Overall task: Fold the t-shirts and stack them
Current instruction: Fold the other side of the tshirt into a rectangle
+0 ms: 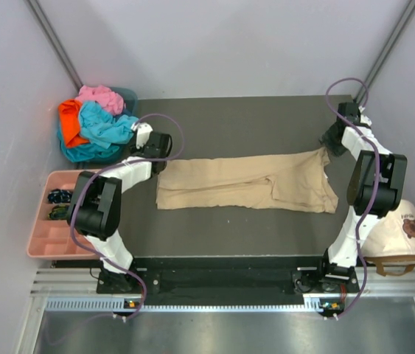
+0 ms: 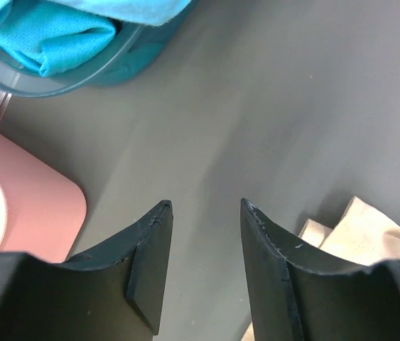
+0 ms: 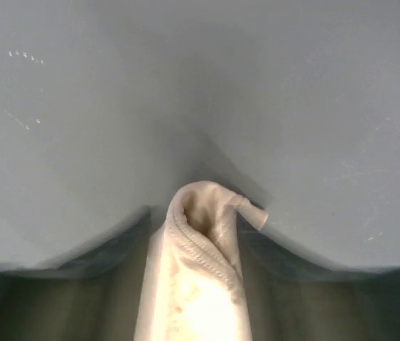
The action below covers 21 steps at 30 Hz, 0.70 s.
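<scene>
Tan t-shirt (image 1: 244, 183) hem loose between right gripper's open fingers at its far right corner, rest flat on table (image 1: 229, 236). Left gripper (image 2: 205, 209) spread, just beside that shirt's left edge; turquoise, orange and pink t-shirts (image 1: 104, 125) heaped beyond it

Left arm (image 1: 111, 184) elbow bent, left end effector (image 2: 205, 206) parted and empty, right arm (image 1: 373, 177) reaching forward, right end effector (image 1: 332, 145) open around tan t-shirt (image 1: 244, 181)

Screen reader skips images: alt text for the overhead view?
A tan t-shirt lies stretched sideways across the table, the right gripper open at its right end, the left gripper near its left. Colourful shirts sit piled at back left.
</scene>
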Available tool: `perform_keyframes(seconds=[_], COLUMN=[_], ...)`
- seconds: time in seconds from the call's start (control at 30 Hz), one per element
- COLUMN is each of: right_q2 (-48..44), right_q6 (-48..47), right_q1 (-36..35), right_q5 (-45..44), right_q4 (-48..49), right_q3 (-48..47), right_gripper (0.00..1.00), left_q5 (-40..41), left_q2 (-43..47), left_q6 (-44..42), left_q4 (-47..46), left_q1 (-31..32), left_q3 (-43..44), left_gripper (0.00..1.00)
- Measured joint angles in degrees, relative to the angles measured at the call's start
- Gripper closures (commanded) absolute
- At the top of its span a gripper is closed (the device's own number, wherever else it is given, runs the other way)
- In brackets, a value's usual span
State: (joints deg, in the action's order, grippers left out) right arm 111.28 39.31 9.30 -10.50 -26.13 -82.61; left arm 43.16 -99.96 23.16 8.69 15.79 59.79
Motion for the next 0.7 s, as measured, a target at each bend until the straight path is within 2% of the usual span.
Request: perform_keyframes(seconds=[0.07,0.17,0.33,0.5,0.7], right_q2=[0.0,-0.1,-3.3,-9.6,-16.8], right_q6=[-0.2,-0.5,-1.4,-3.1,-4.7], right_q1=[0.0,0.0,0.1,-1.2,-8.0], right_q5=[-0.3,-1.4,-4.2,-5.9,-5.6], right_q4=[0.2,0.6,1.9,2.5,2.6], right_q3=[0.0,0.1,2.3,4.0,8.2], right_gripper=[0.3,0.24,0.21,0.2,0.19], left_q5=[-0.3,-2.0,-7.4,-10.1,-13.7], left_q2=[0.9,3.8,10.9,16.9,17.8], left_q6=[0.3,0.8,1.6,1.8,1.8], left_q4=[-0.1,-0.4,-0.6,-0.9,-1.6], left_q1=[0.0,0.0,0.9,5.9,10.3], left_q3=[-0.6,-2.6,-4.7,-6.0,-7.4], left_gripper=[0.51,0.51,0.5,0.49,0.49])
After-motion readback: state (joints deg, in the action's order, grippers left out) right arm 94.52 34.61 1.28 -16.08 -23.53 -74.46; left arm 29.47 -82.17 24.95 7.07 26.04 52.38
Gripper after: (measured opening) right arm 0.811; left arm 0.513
